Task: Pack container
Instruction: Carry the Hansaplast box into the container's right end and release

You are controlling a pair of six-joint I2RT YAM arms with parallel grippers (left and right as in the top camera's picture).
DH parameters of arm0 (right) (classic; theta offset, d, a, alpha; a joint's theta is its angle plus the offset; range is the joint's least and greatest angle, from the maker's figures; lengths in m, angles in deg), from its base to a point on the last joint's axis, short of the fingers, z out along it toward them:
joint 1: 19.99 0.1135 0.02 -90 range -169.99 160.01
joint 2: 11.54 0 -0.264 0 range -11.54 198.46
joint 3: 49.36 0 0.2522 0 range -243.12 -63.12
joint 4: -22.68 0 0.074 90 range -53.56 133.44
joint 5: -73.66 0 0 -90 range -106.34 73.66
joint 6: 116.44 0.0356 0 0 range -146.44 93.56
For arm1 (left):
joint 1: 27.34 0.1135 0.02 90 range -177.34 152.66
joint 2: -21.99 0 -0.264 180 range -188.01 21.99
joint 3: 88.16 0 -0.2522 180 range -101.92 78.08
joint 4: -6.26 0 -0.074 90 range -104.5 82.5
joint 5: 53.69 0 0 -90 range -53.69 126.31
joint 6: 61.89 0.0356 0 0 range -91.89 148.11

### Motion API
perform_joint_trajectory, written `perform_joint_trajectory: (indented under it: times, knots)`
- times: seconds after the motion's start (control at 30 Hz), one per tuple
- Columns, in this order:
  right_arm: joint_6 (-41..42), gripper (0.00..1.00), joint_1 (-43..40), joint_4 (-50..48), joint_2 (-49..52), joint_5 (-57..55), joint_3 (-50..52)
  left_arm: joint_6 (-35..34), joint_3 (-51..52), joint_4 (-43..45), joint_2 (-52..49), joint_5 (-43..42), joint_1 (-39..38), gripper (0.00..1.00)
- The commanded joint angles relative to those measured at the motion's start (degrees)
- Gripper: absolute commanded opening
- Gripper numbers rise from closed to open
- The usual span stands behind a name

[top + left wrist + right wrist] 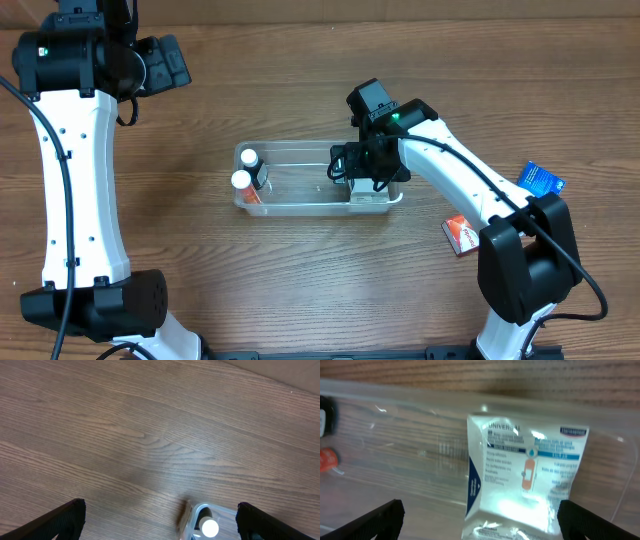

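Here at the far left we see the left gripper hanging above the bare wooden table, its fingers spread wide with nothing between them. Moving right, we find the container lying lengthwise near the middle of the table, and one rounded corner of it shows at the lower edge of the left wrist view. A pair of white-capped bottles stands at its left end. Over its right end we see the right gripper. In its wrist view the fingers are parted wide, and a white and blue plaster packet sits between them inside the container. We cannot tell whether either finger touches it. Further right, a red box and a blue packet lie on the table
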Motion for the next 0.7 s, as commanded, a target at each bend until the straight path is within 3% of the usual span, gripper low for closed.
perform_joint_trajectory:
  times: [0.0,0.33,0.57,0.67]
  knots:
    - [-0.1,1.00,0.0,-0.5,0.2,-3.8,-1.6,-0.2,-1.4,0.0,1.8,0.2,-0.1,0.97]
    - [2.3,1.00,-5.0,6.6,-10.3,-13.8,-13.5,-0.2,-1.4,0.0,1.8,0.2,-0.1,0.97]
    - [16.3,1.00,-25.8,15.0,-17.6,-14.4,-14.6,-0.2,-1.4,0.2,1.8,0.2,-0.1,0.97]
    - [16.8,1.00,-35.4,18.5,-17.1,-12.9,-12.9,-0.2,-1.4,0.5,1.8,0.2,-0.1,0.97]
